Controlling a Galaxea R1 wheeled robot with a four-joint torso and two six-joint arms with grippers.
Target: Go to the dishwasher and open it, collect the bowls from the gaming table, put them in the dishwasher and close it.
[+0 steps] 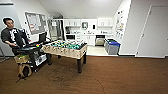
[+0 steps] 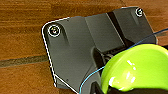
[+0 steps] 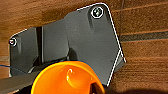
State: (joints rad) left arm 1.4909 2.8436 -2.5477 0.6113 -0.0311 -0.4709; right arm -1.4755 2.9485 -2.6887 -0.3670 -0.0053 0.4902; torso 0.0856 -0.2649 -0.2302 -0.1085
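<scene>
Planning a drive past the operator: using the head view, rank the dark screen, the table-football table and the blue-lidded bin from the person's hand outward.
1. The dark screen, just right of the person's hand.
2. The table-football table, mid-room.
3. The blue-lidded bin, far right, towards the back.

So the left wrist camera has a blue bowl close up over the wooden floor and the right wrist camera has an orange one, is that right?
Not quite. The bowl close up in the left wrist view is bright green, not blue. The rest holds: it shows over the wooden floor, and the right wrist view has an orange bowl.
</scene>
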